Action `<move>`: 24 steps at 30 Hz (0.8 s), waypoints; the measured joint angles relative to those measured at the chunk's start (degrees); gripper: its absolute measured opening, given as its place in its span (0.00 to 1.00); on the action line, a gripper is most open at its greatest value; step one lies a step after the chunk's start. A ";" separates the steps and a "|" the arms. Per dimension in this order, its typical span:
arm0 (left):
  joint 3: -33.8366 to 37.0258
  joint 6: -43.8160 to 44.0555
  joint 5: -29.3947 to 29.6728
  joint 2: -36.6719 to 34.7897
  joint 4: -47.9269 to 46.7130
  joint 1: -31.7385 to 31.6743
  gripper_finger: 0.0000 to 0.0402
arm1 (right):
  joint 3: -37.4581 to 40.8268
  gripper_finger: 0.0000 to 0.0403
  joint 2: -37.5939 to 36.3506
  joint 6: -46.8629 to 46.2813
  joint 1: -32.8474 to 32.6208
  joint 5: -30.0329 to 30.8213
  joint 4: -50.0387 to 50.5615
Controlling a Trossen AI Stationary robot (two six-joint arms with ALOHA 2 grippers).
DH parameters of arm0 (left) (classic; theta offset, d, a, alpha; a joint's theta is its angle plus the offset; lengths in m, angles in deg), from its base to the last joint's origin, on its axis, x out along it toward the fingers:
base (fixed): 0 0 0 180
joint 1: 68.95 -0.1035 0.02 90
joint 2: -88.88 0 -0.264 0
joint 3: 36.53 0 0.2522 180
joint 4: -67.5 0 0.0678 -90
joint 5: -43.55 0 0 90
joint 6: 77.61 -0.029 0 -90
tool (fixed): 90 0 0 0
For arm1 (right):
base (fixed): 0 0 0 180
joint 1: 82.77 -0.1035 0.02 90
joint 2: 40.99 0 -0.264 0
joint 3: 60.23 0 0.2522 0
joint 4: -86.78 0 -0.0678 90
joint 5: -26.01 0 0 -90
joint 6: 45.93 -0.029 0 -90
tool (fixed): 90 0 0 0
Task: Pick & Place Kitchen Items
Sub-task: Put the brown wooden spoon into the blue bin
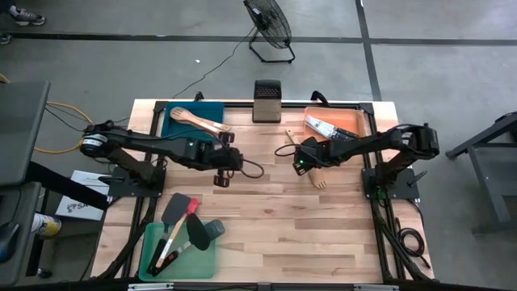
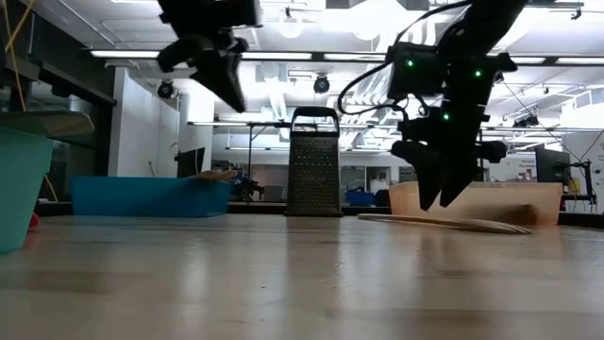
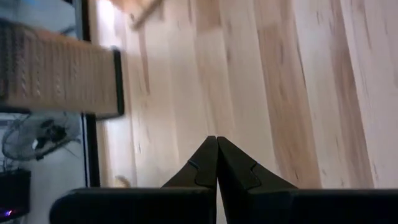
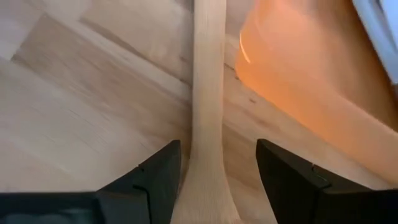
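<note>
A pale wooden fork (image 1: 318, 177) lies flat on the table beside the orange tray (image 1: 352, 121). Its handle (image 4: 208, 93) runs between the fingers of my right gripper (image 4: 217, 180). That gripper is open and points steeply down over the fork's middle, one finger on each side. In the low view its tips (image 2: 436, 200) hang just above the fork (image 2: 453, 224). My left gripper (image 1: 223, 164) is shut and empty, up above the table's middle (image 3: 217, 155). A wooden spoon (image 1: 196, 121) rests in the blue tray (image 1: 179, 127).
A metal box grater (image 1: 266, 100) stands at the far edge in the middle. A knife (image 1: 325, 128) lies in the orange tray. The green tray (image 1: 202, 255) at the near left holds several spatulas. Bare wood lies between the arms and toward the near edge.
</note>
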 joint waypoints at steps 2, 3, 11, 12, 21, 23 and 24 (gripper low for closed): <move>0.79 0.45 -0.49 -0.56 2.80 0.00 0.00 | 0.48 0.50 0.00 0.04 0.45 0.11 -0.01; 1.28 0.50 -0.75 -0.96 1.64 0.00 0.00 | 0.72 0.50 0.05 0.39 0.70 -0.04 -0.62; 2.22 1.21 -0.89 -1.20 3.51 0.00 0.00 | 2.66 0.50 0.17 2.57 1.13 -0.04 -6.05; 2.22 1.49 -0.87 -1.26 3.30 0.00 0.00 | 2.87 0.50 0.17 2.57 1.31 -0.02 -6.44; 2.20 2.09 -1.13 -1.24 3.27 0.02 0.00 | 3.04 0.50 2.92 2.86 1.52 -1.54 -8.34; 2.20 2.19 -1.16 -1.22 3.20 0.02 0.00 | 2.87 0.50 4.00 2.98 1.50 -1.64 -8.88; 2.20 2.22 -1.16 -1.22 3.19 0.02 0.00 | 2.88 0.50 4.39 2.88 1.50 -1.54 -9.21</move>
